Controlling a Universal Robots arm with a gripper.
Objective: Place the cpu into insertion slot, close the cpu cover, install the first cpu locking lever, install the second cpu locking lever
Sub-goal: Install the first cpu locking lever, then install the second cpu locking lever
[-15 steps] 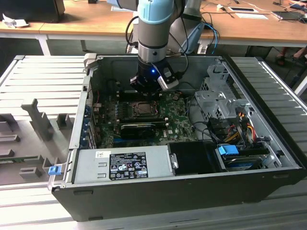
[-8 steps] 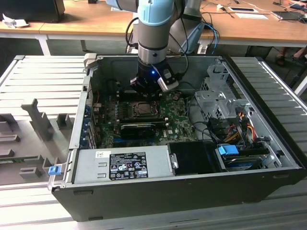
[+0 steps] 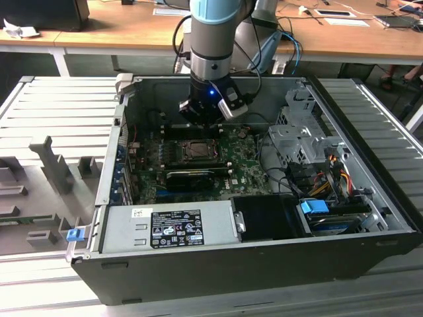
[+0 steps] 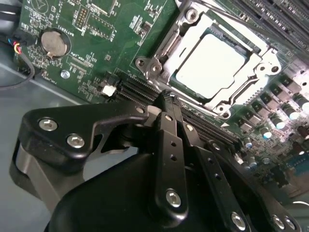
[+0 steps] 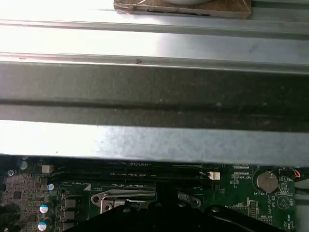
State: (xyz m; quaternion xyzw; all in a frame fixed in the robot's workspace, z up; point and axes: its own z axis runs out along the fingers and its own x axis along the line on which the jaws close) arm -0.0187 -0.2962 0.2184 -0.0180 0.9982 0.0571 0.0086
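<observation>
The cpu (image 4: 210, 63) lies flat in the insertion slot (image 3: 196, 150), its pale metal face showing through the cut-out of the cpu cover (image 4: 159, 60). The silver cover lies down over the socket, framing the chip. My gripper (image 4: 166, 96) hangs a little above the green board, beside the socket's edge, over the long black memory slots (image 4: 193, 121). Its fingers are shut together with nothing between them. In the exterior view the gripper (image 3: 200, 121) hovers just behind the socket. The cover's edge (image 5: 120, 200) shows in the first wrist view. Whether the levers are latched I cannot tell.
The open case holds a grey power supply (image 3: 168, 228) at the front, a long black expansion card (image 3: 192, 177), a metal drive cage (image 3: 301, 132) and loose cables (image 3: 330, 165). A coin battery (image 4: 53, 42) sits on the board. The case wall (image 5: 154, 140) rises close behind.
</observation>
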